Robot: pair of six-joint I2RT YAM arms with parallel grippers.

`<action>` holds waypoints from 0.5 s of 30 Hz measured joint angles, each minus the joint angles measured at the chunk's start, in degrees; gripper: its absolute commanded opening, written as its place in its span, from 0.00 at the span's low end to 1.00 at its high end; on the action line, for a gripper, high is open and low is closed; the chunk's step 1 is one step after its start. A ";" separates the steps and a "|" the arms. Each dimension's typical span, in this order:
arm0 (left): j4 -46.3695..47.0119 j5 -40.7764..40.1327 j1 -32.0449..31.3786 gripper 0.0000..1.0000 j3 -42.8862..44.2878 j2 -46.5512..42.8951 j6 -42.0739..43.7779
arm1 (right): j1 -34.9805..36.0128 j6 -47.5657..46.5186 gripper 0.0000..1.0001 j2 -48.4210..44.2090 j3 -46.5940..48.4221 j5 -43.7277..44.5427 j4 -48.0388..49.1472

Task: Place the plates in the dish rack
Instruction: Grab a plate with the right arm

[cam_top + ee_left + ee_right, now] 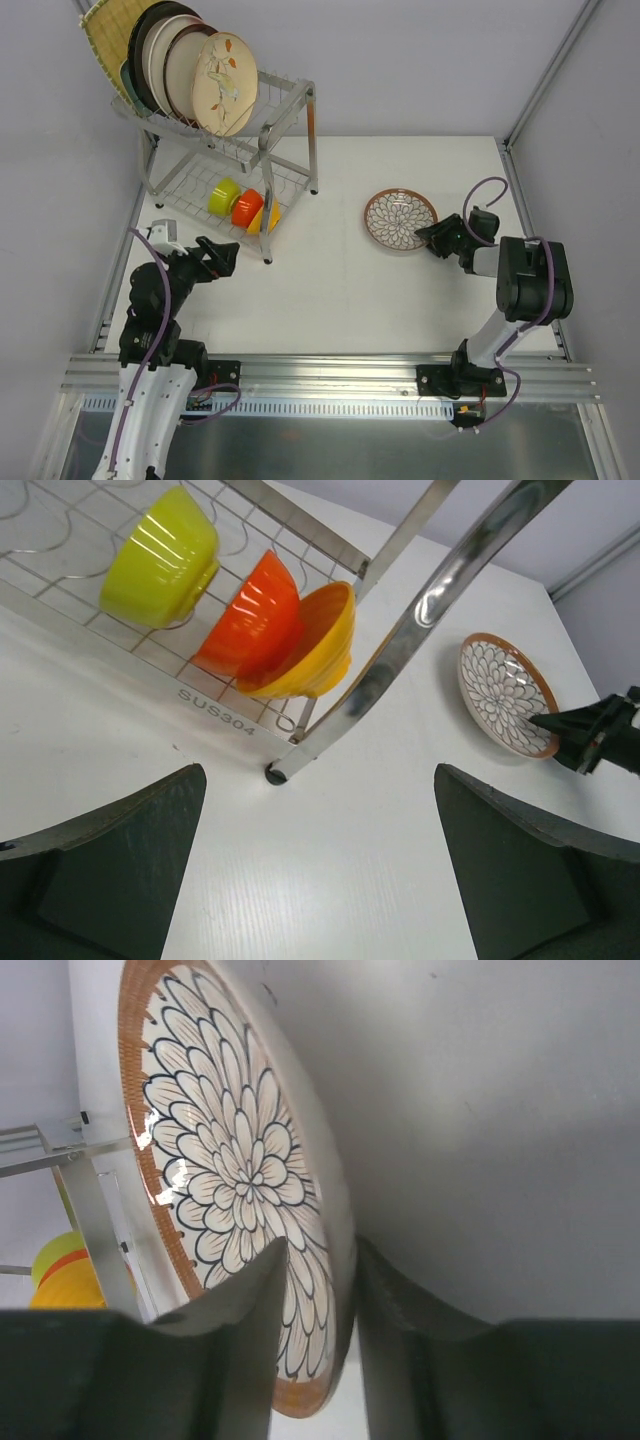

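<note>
Right jaws closing on petal-pattern plate (398,219) rim; left jaws wide apart

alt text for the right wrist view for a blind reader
The right end effector is closing on the rim of a plate with a flower-petal pattern and orange edge, one finger on each side. Behind, at left, a metal rack leg and yellow bowl.

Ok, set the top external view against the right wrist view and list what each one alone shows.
Top external only: the plates standing on the dish rack's upper tier, and the open left gripper near the rack. Right wrist only: the fingers of the right gripper straddling the petal plate's rim, one over its patterned face, one outside. Both: the petal plate, part of the rack and the coloured bowls.
</note>
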 measured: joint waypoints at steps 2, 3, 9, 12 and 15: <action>0.20 1.75 -0.07 0.99 0.02 1.22 -0.87 | 0.00 0.09 0.20 0.94 0.20 -0.24 0.00; 0.24 2.71 -0.07 0.99 0.02 1.75 -1.44 | -0.02 -0.09 0.17 1.20 0.31 -0.31 -0.07; 0.61 7.78 -0.74 0.99 0.02 5.49 -6.05 | -0.02 -0.46 0.01 1.57 0.48 -0.76 -0.98; 0.87 9.27 -1.60 0.99 0.02 6.78 -8.52 | 0.00 -0.79 0.01 1.57 0.48 -1.40 -1.09; 1.57 9.46 -3.61 0.99 -0.11 7.23 -10.60 | 0.11 -1.03 0.00 1.44 0.48 -1.90 -1.40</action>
